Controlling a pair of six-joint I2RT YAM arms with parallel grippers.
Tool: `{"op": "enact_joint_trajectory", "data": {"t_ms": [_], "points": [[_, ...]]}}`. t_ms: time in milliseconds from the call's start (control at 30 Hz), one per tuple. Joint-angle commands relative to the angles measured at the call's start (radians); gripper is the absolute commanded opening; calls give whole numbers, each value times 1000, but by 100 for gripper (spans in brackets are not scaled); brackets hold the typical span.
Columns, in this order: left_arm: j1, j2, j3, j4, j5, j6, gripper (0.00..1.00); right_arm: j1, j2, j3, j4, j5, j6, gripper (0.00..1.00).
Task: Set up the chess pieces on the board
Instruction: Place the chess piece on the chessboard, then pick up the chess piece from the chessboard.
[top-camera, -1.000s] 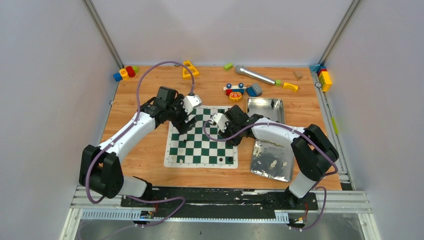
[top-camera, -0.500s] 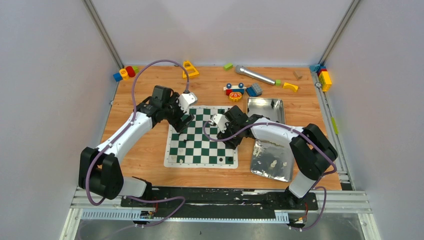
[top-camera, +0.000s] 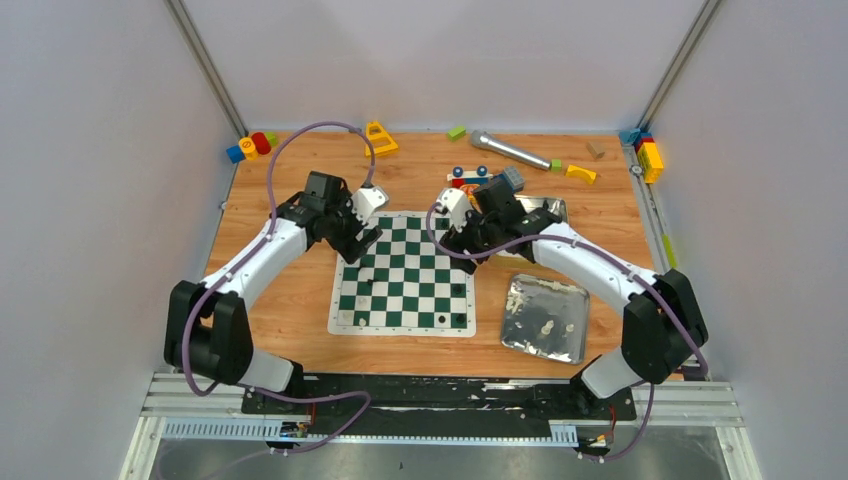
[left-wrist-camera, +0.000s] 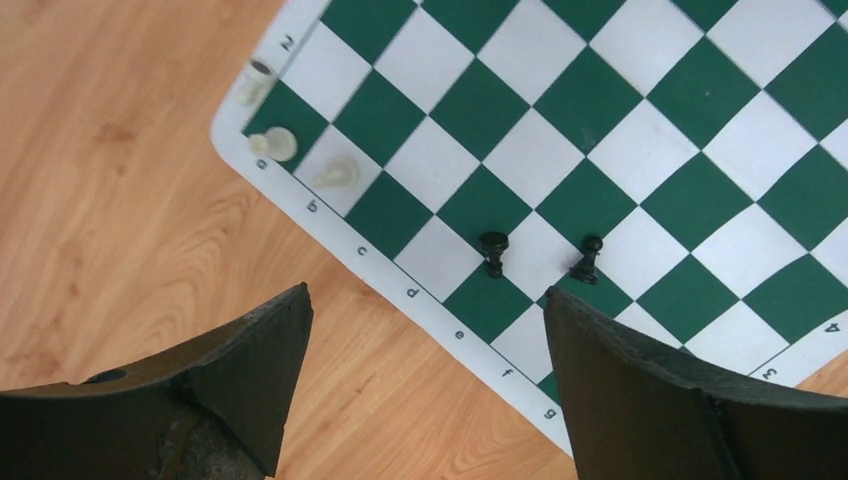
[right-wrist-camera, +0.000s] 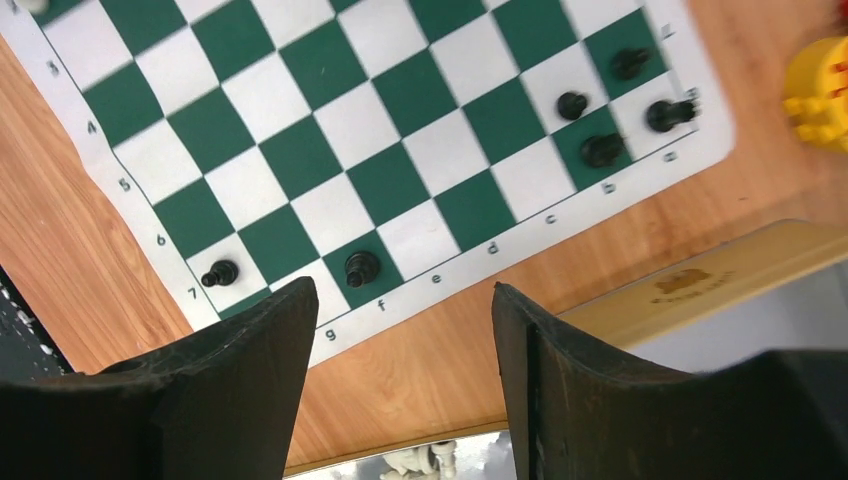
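At the near right, near tin (top-camera: 520, 300): holds a few cream-white chess pieces (top-camera: 545, 327), not yet on the board
Board (top-camera: 405, 262): lies flat mid-table, between the two arms; shows mostly bare squares
Done so far: three cream pieces (left-wrist-camera: 338, 172) at the near-left corner; two black pawns (left-wrist-camera: 493, 252) by the left edge; six black pieces (right-wrist-camera: 603, 150) along the right side, four of them bunched at the far corner
Left gripper (left-wrist-camera: 425, 320): hangs over the board's left edge; jaws wide apart, grips nothing
Right gripper (right-wrist-camera: 402, 300): hangs over the board's right edge; jaws apart, nothing between
Far tin (top-camera: 556, 206): sits behind the right arm, mostly hidden; contents cannot be told
Toy blocks (top-camera: 650, 155): lie along the far edge, well apart from the board
Left to do, by judgement: most of both sets; looks an early stage; placed pieces probably need sorting into proper rows
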Motion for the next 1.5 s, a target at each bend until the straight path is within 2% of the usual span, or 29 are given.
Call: {"op": "enact_joint_trajectory", "data": {"t_ms": [0,267,333,500,1100,1333,1467], "points": [[4,84,20,-53,-43,-19,89,-44,-54,54,21,-75,28,66],[4,180,-1,-69,-60,-32,61,-91,-50,19,51,-115,46,64],[3,192,-8,-60,-51,-32,56,-93,-47,18,51,-120,47,63],[3,216,-13,-47,9,-31,51,-95,-36,15,51,-128,49,62],[2,278,7,-44,105,-14,43,-97,-14,-3,50,-129,49,59],[0,124,-38,-59,117,28,52,-97,-11,-8,51,-126,47,59],[-20,88,-49,-97,152,79,56,-96,-3,-5,51,-126,46,59]]}}
